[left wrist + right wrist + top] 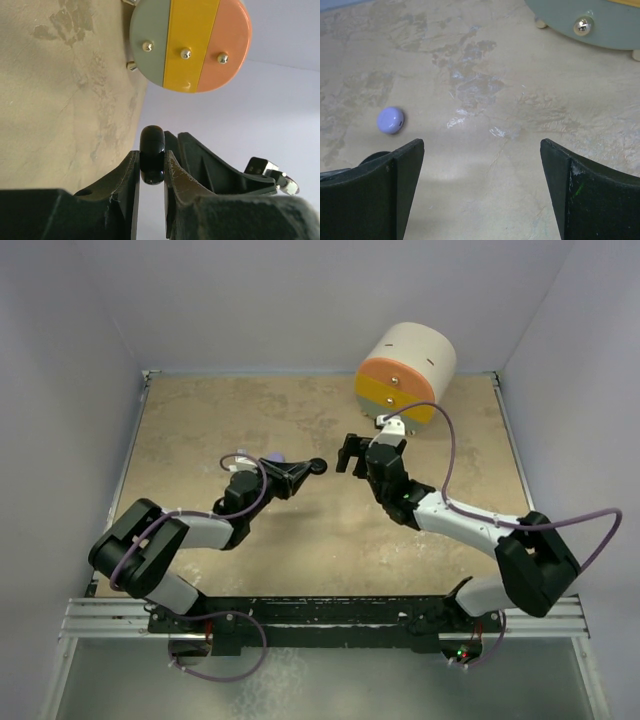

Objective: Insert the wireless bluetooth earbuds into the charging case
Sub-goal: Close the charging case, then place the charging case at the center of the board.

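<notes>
The left fingers (126, 181) are pressed on the flat sides of a black round case (152, 155) and pinch it at their tips. Behind them the left arm (200, 530) lies low and bent, reaching toward the middle of the table (200, 420). The right fingers (400, 172) are spread wide with nothing between them. They face the left ones, and the right arm (460, 522) stretches in from its base. A lavender round case (390, 120) lies on the table, just beside the left wrist.

I see a tan tabletop (200, 420), mottled with darker and paler blotches. Drum (405, 370): cream body, face in three stripes of grey-green, yellow and orange, one shiny metal stud (185, 52) per stripe. Black puck (152, 155), glossy. Lavender puck (390, 120), plain. Left end effector (151, 157) and right end effector (481, 150) both matte black. Cables (454, 455) purple. Walls (300, 300) pale grey-lilac.
</notes>
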Robot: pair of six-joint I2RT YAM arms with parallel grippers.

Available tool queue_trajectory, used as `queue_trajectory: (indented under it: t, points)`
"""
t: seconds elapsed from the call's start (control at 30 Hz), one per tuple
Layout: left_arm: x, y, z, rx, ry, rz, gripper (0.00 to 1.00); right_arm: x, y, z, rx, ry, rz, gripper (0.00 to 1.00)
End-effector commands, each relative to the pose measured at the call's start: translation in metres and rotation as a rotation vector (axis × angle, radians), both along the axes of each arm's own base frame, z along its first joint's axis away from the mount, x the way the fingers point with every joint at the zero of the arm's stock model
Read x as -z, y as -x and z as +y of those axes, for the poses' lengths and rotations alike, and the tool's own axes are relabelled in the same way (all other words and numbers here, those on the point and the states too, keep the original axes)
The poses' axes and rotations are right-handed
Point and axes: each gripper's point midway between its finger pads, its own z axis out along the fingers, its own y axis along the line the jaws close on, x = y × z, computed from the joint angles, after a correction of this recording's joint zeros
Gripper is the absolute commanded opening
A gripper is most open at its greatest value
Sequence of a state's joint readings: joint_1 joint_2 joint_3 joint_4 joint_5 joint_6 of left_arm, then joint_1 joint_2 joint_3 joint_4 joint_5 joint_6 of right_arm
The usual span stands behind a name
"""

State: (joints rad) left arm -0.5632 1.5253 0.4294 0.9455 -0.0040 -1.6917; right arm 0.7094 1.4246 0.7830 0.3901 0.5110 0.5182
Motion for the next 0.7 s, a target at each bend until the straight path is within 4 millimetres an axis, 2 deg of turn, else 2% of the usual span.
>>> queue_trajectory:
  t: [0.0, 0.1, 0.37, 0.57, 0.67]
  points:
    - [-0.004, -0.011, -0.003, 0.022, -0.062, -0.044, 0.0, -0.012, 0.004, -0.007, 0.031, -0.026, -0.001, 1.0]
    - [0.01, -0.027, -0.01, 0.038, -0.146, -0.049, 0.0, -0.018, 0.01, -0.006, 0.011, -0.037, 0.019, 1.0]
    - [0.045, -0.073, -0.042, 0.102, -0.287, -0.058, 0.0, -0.058, 0.026, -0.01, -0.027, -0.107, -0.028, 1.0]
    - [0.067, -0.09, -0.057, 0.147, -0.346, -0.041, 0.0, -0.061, 0.033, -0.012, -0.043, -0.104, -0.016, 1.0]
    - [0.076, -0.093, -0.06, 0.163, -0.366, -0.033, 0.11, -0.065, 0.035, -0.014, -0.043, -0.113, -0.021, 1.0]
